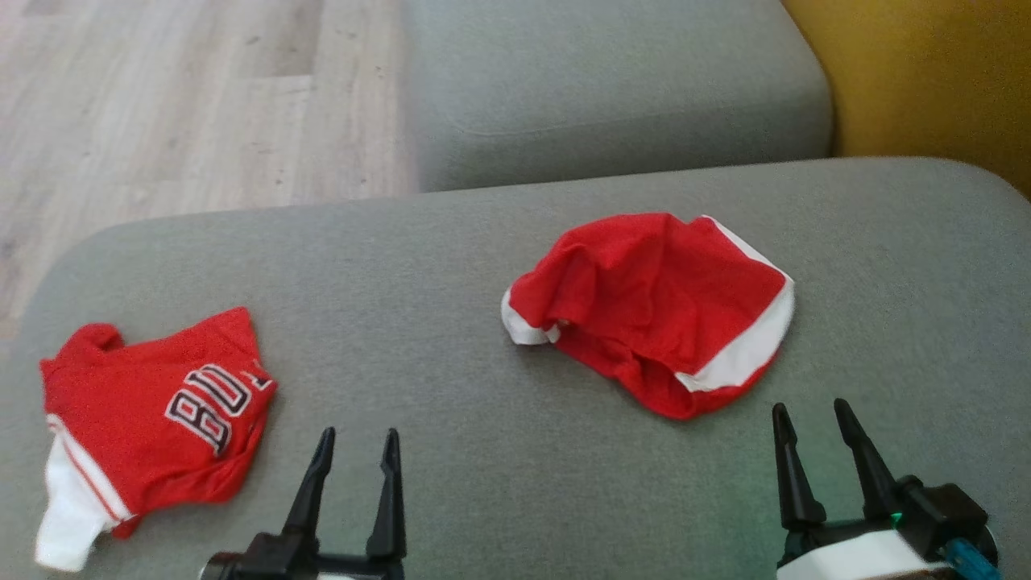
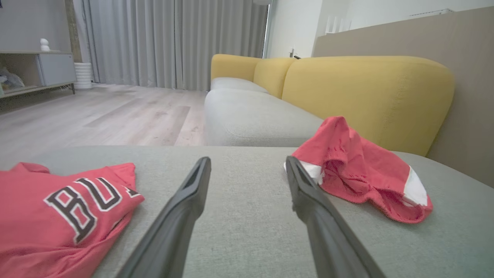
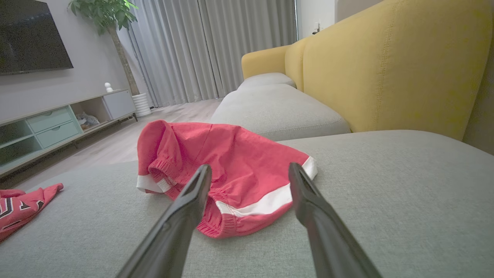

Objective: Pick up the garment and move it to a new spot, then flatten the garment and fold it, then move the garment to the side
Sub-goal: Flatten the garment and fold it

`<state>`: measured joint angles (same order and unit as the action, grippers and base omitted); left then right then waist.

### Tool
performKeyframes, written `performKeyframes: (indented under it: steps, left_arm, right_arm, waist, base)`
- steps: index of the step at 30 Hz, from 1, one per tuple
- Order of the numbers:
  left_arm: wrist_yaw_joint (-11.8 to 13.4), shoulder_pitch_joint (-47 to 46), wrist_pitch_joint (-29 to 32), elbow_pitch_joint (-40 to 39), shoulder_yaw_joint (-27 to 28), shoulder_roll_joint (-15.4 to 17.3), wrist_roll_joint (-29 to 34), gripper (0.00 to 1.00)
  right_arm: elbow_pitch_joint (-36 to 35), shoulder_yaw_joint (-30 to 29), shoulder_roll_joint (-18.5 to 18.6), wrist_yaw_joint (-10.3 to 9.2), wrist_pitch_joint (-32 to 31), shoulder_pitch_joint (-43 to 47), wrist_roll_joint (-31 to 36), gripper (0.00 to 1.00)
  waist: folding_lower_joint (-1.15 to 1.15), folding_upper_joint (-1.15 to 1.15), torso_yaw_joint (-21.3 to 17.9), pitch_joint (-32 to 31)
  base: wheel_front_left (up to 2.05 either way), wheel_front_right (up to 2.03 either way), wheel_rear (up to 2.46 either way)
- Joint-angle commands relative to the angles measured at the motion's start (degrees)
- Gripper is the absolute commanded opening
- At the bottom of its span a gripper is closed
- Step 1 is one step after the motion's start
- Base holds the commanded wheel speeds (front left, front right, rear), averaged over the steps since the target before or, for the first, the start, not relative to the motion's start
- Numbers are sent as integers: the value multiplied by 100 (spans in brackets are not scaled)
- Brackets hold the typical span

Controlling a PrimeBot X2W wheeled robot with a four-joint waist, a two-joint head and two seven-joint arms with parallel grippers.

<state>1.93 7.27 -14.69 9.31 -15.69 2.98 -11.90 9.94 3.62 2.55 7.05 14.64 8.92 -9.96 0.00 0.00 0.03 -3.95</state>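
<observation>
A crumpled red garment with white trim lies on the grey seat cushion, right of centre. My right gripper stands open just short of its near edge, nothing between the fingers; in the right wrist view that gripper points straight at the red garment. A second red garment, a jersey with lettering, lies at the cushion's left end. My left gripper is open and empty, to the right of the jersey. Its wrist view shows the left gripper between the jersey and the crumpled garment.
A second grey cushion adjoins the far side. The yellow backrest runs along the right. Wooden floor lies beyond the cushion's left and far edges. A TV cabinet stands across the room.
</observation>
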Motion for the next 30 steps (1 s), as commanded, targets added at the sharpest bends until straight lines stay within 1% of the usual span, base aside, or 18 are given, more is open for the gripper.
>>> performKeyframes:
  steps: [1, 4, 10, 12, 15, 17, 20, 23, 27, 30]
  left_arm:
    - [-35, -375, -30, -159, 88, -10, -81, 100]
    - [-115, -557, -30, -135, -105, -10, -393, 100]
    - [-482, -1268, -30, 109, -825, -10, -1228, 100]
    - [-587, -1598, -30, 261, -1130, -10, -1501, 100]
    - [-748, -2063, -30, 721, -1720, -10, -2054, 100]
    - [-803, -2374, -30, 1083, -2102, -10, -2476, 100]
    - [-834, -2809, 50, 1560, -2633, -10, -3044, 100]
    - [-815, -3137, 239, 1909, -3039, -10, -3573, 100]
    - [-699, -3439, 396, 2243, -3272, -10, -4359, 100]
    - [-627, -3607, 437, 2432, -3368, -10, -4881, 100]
  right_arm:
    - [-207, 153, 32, 44, 36, -270, 61, 100]
    - [-257, 179, 32, 44, 36, -320, 116, 100]
    - [-369, 238, 32, 44, 36, -526, 165, 100]
    - [-413, 227, 32, 44, 36, -631, 126, 100]
    - [-437, 217, 32, 44, 36, -728, 56, 100]
    - [-439, 247, 32, 44, 36, -767, 31, 100]
    - [-442, 246, 32, 44, 36, -839, -24, 100]
    - [-467, 270, 32, 44, 36, -890, -73, 100]
    - [-485, 300, 32, 44, 36, -928, -141, 100]
    - [-495, 282, 32, 44, 36, -923, -178, 100]
  waist:
    - [0, 0, -155, 112]
    - [0, 0, -366, 274]
    - [0, 0, -845, 775]
    - [0, 0, -998, 950]
    - [0, 0, -1237, 1144]
    - [0, 0, -1412, 1230]
    - [0, 0, -1684, 1338]
    - [0, 0, -1955, 1424]
    - [0, 0, -2286, 1534]
    - [0, 0, -2459, 1586]
  base:
    - [0, 0, 0]
    - [0, 0, 0]
    - [0, 0, 0]
    - [0, 0, 0]
    - [0, 0, 0]
    - [0, 0, 0]
    - [0, 0, 0]
    - [0, 0, 0]
    - [0, 0, 0]
    - [0, 0, 0]
